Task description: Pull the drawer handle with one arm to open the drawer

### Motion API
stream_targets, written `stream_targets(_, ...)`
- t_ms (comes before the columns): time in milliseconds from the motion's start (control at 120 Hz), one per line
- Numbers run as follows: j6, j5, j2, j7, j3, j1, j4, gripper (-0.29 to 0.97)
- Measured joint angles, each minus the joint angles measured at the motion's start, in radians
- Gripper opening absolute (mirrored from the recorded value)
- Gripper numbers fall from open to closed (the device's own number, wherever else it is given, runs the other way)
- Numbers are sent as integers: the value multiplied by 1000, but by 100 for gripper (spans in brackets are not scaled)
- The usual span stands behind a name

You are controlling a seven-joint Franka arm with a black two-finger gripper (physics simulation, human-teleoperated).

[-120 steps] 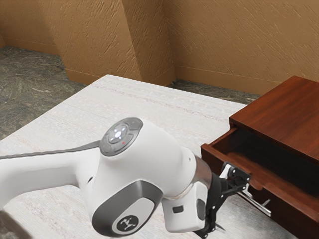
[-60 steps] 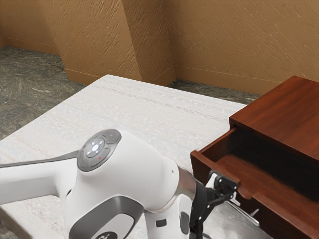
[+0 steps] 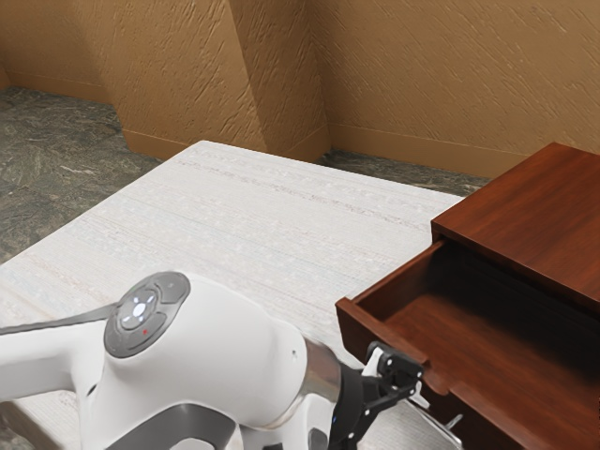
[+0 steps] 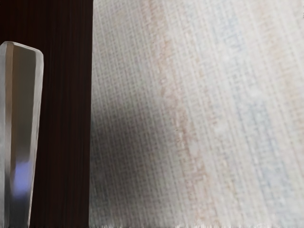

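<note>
Exterior view: drawer [image 3: 361,316] front edge out over table [image 3: 234,216], claw [image 3: 398,370] near handle [image 4: 19,133], grip state unclear.

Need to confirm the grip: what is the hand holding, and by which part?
Cannot be told: the hand is at the metal handle of the open drawer, but its contact with the bar is hidden.

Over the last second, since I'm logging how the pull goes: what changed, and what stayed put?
The drawer slid further out of the cabinet, toward the exterior view's left, as the arm drew back that way with the gripper by the handle. The cabinet and the table stayed put.
</note>
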Motion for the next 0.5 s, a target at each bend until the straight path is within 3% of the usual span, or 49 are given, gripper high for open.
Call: stream_targets(500,-4,-5,-78,-42,-27,1,-62,63)
